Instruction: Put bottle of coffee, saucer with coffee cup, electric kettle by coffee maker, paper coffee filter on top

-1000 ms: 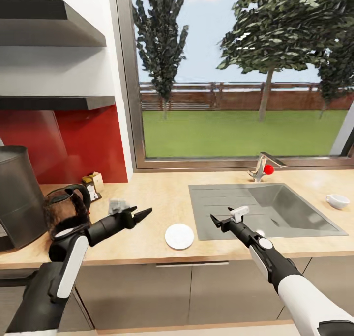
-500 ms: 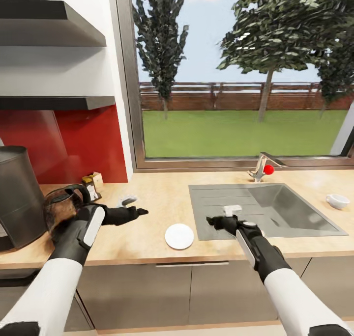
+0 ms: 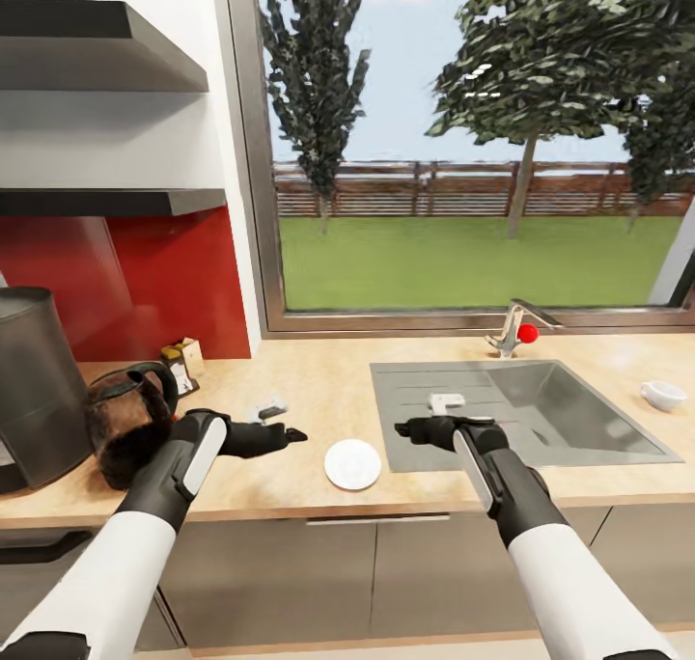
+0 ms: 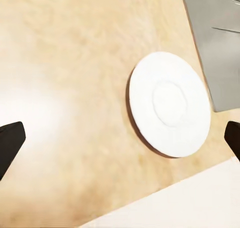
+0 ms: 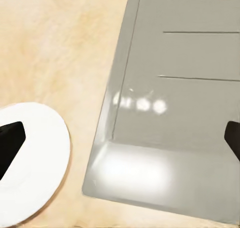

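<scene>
The white saucer (image 3: 352,464) lies flat on the tan countertop (image 3: 309,390) near its front edge, just left of the sink. My left gripper (image 3: 292,436) hovers open to the saucer's left, and the saucer (image 4: 170,110) shows between its spread fingertips. My right gripper (image 3: 405,431) hovers open over the sink's left edge, with the saucer (image 5: 30,163) by one fingertip. The coffee cup (image 3: 663,395) sits at the counter's far right. The coffee maker (image 3: 39,380) stands at far left with a dark glass vessel (image 3: 125,419) against it. The lower black kitchen shelf (image 3: 106,202) shows from below.
A grey sink (image 3: 541,414) with a drainboard and a faucet (image 3: 512,327) with a red knob fills the counter's right half. A small dark item with a yellowish top (image 3: 181,361) stands by the red backsplash. A higher black shelf (image 3: 97,52) hangs above.
Both arms have swung down and inward: the left gripper dropped and moved right toward the saucer, and the right gripper shifted slightly left toward it. The saucer has not moved.
</scene>
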{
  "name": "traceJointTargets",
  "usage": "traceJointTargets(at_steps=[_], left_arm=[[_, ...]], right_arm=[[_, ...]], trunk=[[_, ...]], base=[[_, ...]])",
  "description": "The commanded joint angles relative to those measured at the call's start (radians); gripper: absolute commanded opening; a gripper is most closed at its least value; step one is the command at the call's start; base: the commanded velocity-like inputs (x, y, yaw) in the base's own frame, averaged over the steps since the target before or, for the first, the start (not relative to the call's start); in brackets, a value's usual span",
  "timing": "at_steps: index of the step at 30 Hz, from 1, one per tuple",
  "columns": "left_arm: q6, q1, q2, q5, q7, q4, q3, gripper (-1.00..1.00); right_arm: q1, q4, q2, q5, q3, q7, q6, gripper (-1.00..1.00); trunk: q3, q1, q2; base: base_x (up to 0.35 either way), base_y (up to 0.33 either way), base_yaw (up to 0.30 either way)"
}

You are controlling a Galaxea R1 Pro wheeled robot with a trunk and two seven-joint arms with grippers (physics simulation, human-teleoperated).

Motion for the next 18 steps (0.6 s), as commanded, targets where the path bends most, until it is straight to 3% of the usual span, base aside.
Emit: traceJointTargets(at_steps=[1,10,18], left_arm=[[-0.003,0.005,0.003,-0.015,-0.004,-0.006,-0.002,1.00],[-0.009,0.038,0.004,-0.016,-0.003,-0.015,-0.001,1.00],[-0.010,0.044,0.004,-0.014,-0.002,-0.015,0.000,1.00]], right_arm=[[0.005,-0.001,0.006,-0.007,0.000,-0.009,0.011,1.00],[0.019,0.027,0.039,-0.010,0.002,-0.014,0.016,1.00],[0.019,0.038,0.039,-0.010,0.003,-0.013,0.015,1.00]], trunk=[[-0.002,0.000,-0.002],[-0.002,0.000,-0.002],[-0.002,0.000,-0.002]], base=[[0.055,-0.010,0.000],[0.108,-0.050,0.000],[0.100,-0.061,0.000]])
